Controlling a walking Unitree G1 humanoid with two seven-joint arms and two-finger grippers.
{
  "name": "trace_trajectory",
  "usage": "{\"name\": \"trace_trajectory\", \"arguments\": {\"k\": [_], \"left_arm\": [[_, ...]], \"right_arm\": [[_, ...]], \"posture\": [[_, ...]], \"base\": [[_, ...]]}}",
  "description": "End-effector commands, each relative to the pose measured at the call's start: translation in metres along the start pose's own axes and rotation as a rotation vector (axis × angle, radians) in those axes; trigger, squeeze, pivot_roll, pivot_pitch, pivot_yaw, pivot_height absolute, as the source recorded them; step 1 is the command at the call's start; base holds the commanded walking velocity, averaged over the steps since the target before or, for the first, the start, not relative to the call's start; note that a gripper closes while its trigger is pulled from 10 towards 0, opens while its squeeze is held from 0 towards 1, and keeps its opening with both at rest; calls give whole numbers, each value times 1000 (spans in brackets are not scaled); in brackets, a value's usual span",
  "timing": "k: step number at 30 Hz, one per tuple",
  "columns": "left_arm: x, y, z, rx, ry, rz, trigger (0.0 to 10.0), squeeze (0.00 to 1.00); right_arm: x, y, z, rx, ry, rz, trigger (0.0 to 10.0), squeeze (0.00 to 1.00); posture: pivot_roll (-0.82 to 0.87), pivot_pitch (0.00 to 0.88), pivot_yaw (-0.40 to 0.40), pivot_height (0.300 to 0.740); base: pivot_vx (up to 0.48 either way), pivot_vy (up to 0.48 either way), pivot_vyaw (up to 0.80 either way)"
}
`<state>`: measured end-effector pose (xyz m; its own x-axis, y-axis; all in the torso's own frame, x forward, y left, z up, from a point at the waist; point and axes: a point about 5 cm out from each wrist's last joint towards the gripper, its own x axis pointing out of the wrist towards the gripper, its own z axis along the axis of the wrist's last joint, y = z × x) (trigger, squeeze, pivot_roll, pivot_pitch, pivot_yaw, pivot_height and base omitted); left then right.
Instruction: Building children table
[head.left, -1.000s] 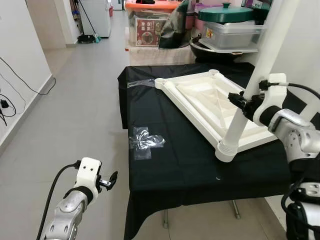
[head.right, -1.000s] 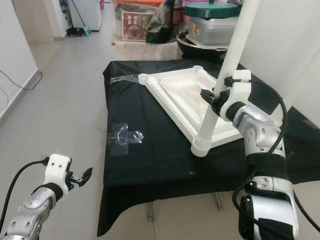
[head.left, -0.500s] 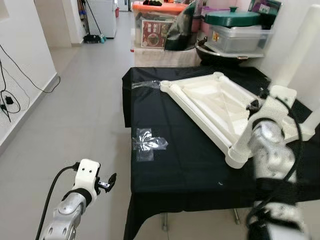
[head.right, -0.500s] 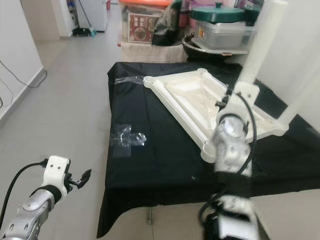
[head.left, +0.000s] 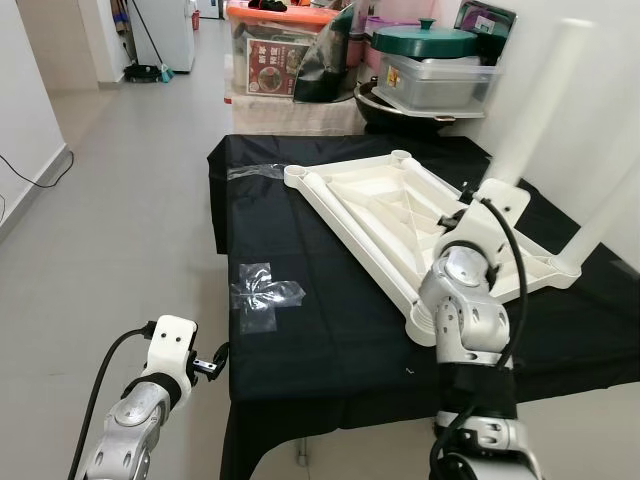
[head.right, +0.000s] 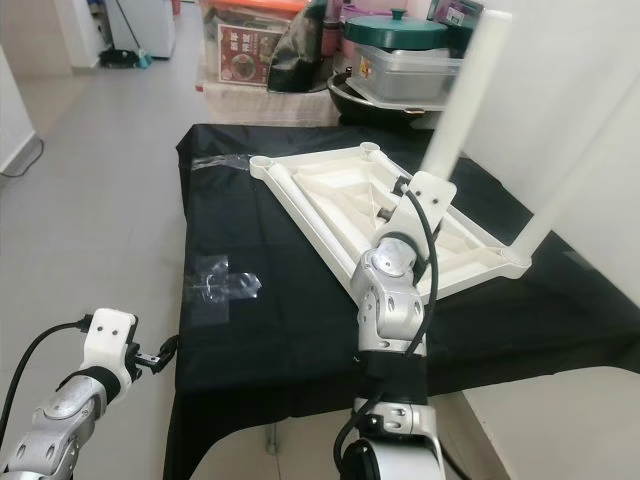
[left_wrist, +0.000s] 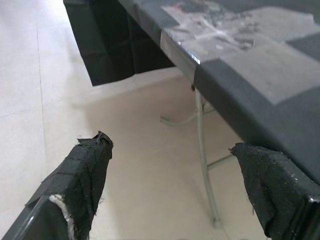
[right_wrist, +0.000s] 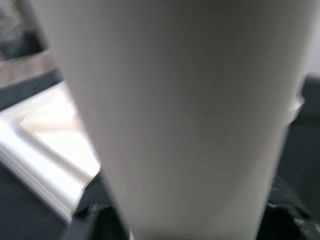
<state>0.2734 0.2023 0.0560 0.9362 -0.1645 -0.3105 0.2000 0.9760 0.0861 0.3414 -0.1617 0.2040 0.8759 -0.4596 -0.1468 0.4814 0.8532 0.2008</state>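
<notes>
White table top (head.left: 400, 215) inverted; two white legs (head.left: 535, 100) upright

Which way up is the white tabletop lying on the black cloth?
Upside down. The white tabletop shows its ribbed underside and round corner sockets, and two white legs rise from it above the black cloth.

A white plastic tabletop (head.left: 400, 215) lies upside down on a black-draped surface (head.left: 320, 330), its ribbed underside facing up and set at a diagonal. Round sockets show at its far corners. Two white tubular legs stand upright from it: one leg (head.left: 535, 110) rises from its near corner, the other leg (head.left: 610, 215) from the right corner.
</notes>
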Motion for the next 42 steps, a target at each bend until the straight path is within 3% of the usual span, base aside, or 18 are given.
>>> {"name": "trace_trajectory", "arguments": {"k": [1,3,4,5,6,8,12,14,17,19,21,22,24,29,31,39,42], "left_arm": [[0,-4,-6,2,23,-6,10000,0],[0,-4,-6,3,24,-7,10000,0],[1,-3,-5,4,23,-7,10000,0],[1,-1,-4,7,20,-7,10000,0],[1,-1,-4,7,20,-7,10000,0],[2,1,-3,12,20,-7,10000,0],[2,2,-4,15,21,-8,10000,0],[3,0,-4,18,22,-14,10000,0],[3,0,-4,20,22,-16,10000,0],[4,-1,-3,22,21,-19,10000,0],[4,-1,-3,22,21,-19,10000,0],[4,-2,-3,24,20,-21,10000,0],[5,-3,-2,29,19,-26,10000,0],[6,-1,-2,29,18,-24,10000,0],[5,-1,-3,28,19,-20,10000,0],[3,-3,-5,26,23,-19,10000,0],[3,-3,-7,26,29,-21,10000,0]], "right_arm": [[-1,2,-7,-6,42,31,10000,1000],[-1,0,-1,-22,37,55,10000,1000],[0,-3,5,-42,28,68,10000,0],[0,-6,19,-64,7,112,10000,0],[0,-6,19,-64,7,112,10000,0],[0,-14,56,-115,-67,246,10000,0],[-1,-18,74,-155,-99,336,10000,0],[-2,-17,83,-243,-105,500,10000,0],[-4,-17,84,-270,-80,581,10000,0],[-13,-12,82,-340,-56,783,10000,0],[-13,-12,82,-340,-56,783,10000,0],[-17,-10,80,-364,-41,869,10000,0],[-11,-13,64,-421,31,981,10000,0],[7,-22,51,-488,117,1057,10000,0],[22,-29,48,-494,151,1044,0,0],[35,-42,40,-481,212,1037,0,0],[42,-39,27,-364,178,891,0,0]], "posture": [[-22,0,-77,740],[-25,0,-73,740],[-27,0,-71,740],[-28,0,-69,740],[-28,0,-69,740],[-44,0,-61,740],[-48,0,-59,740],[-49,0,-58,740],[-49,0,-58,740],[-43,0,-55,740],[-43,0,-55,740],[-43,0,-55,740],[-37,0,-57,740],[-25,0,-69,740],[-18,0,-78,740],[-13,0,-86,740],[-12,0,-81,740]], "base": [[0,0,0],[0,0,0],[0,0,0],[0,0,0],[0,0,0],[0,0,0],[0,0,0],[0,0,0],[0,0,0],[0,0,0],[0,0,0],[0,0,0],[0,0,0],[0,0,0],[0,0,0],[0,0,0],[0,0,0]]}}
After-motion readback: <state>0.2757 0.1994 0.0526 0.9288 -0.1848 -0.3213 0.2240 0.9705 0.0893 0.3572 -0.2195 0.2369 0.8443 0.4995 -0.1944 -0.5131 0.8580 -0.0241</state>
